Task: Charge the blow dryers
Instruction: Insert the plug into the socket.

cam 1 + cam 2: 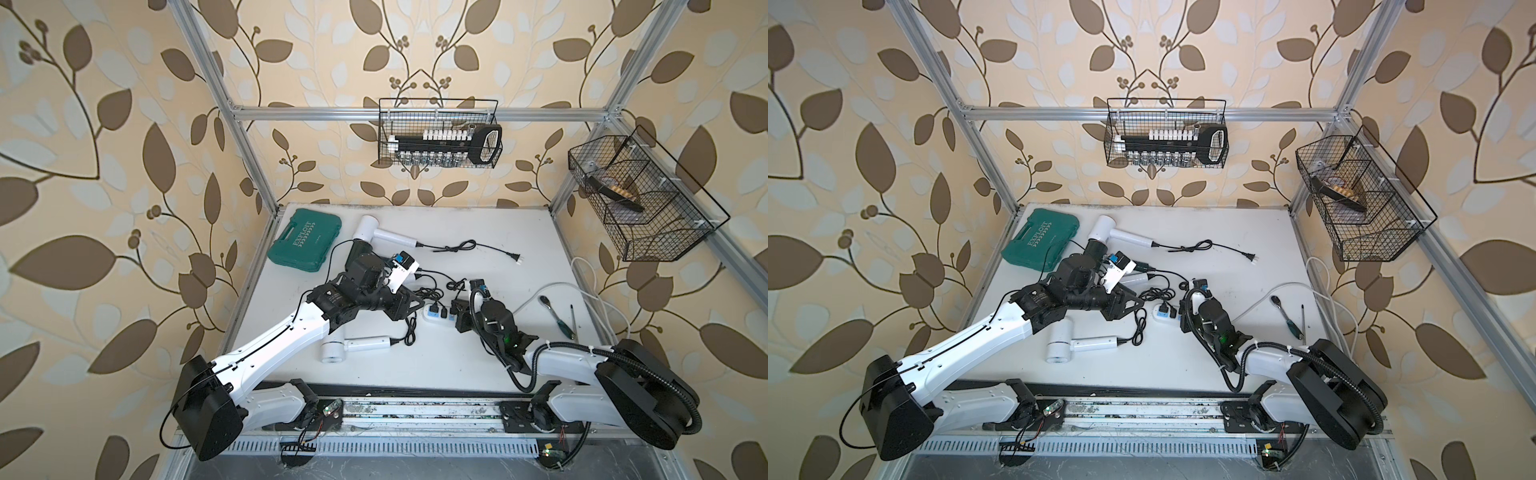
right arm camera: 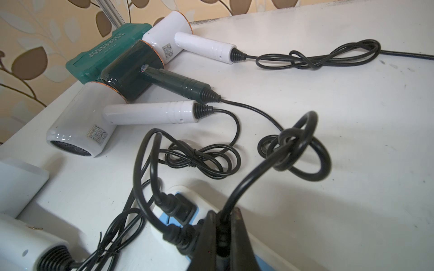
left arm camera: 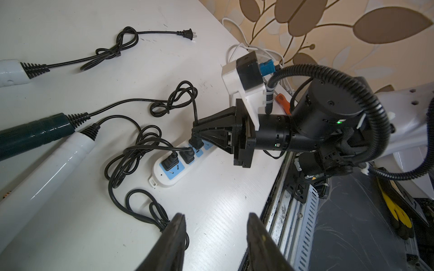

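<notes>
Of the blow dryers, one white dryer point(image 1: 368, 232) lies at the back, its cord's plug point(image 1: 517, 258) loose on the table. A dark green dryer point(image 2: 131, 72) and a white one point(image 2: 79, 122) lie beside it, mostly under my left arm in both top views. Another white dryer point(image 1: 332, 351) lies near the front. My right gripper point(image 2: 222, 234) is shut on a black plug point(image 3: 196, 143) at the white power strip point(image 3: 169, 178), next to two plugs seated in its blue sockets. My left gripper point(image 3: 216, 218) hovers open and empty over the table left of the strip.
A teal case point(image 1: 305, 241) sits at the back left. A ratchet point(image 1: 544, 301) and a screwdriver point(image 1: 561, 324) lie at the right, near the strip's white cable point(image 1: 582, 291). Wire baskets hang on the back wall point(image 1: 440, 137) and the right wall point(image 1: 640, 199). Knotted cord loops point(image 2: 202, 157) surround the strip.
</notes>
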Controlling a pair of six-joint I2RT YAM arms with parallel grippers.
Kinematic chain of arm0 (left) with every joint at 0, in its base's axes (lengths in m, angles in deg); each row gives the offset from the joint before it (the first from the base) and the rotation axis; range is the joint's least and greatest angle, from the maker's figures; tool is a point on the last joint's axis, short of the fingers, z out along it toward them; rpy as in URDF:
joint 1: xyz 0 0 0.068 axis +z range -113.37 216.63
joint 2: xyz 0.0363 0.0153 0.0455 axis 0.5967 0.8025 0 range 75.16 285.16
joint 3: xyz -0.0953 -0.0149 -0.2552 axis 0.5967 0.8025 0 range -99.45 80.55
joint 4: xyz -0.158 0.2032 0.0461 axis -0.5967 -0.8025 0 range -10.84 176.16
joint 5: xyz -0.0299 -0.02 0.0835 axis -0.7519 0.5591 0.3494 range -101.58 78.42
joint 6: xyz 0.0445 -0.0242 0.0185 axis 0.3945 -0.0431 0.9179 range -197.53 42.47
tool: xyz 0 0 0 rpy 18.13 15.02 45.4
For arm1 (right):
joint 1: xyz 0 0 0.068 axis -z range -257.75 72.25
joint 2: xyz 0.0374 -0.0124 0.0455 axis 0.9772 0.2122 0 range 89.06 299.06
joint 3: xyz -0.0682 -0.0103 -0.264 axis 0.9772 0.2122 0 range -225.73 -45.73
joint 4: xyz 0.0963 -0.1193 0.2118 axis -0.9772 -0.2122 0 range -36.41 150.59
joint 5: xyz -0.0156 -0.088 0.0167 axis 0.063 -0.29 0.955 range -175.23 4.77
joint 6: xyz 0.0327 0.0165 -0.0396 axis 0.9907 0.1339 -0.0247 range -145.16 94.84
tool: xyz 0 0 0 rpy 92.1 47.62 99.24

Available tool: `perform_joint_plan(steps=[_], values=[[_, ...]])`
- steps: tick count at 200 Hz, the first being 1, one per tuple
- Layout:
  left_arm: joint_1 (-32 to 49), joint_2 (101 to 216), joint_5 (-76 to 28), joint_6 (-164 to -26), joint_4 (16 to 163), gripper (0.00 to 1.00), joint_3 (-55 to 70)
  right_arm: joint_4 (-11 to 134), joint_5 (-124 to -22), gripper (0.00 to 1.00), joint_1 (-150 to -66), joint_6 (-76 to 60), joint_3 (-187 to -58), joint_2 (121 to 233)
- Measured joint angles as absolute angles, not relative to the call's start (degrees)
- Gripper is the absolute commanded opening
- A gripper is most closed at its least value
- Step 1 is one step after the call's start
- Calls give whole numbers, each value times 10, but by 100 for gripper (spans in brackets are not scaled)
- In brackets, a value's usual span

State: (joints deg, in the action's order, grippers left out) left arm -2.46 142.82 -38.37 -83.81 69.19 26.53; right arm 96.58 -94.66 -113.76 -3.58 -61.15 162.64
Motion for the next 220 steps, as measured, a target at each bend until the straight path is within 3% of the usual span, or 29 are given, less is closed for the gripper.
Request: perform_joint_plan(steps=[220], values=[[-25, 1427, -383, -836, 679, 44, 265, 1093, -1007, 0, -1193, -48, -561, 1659]])
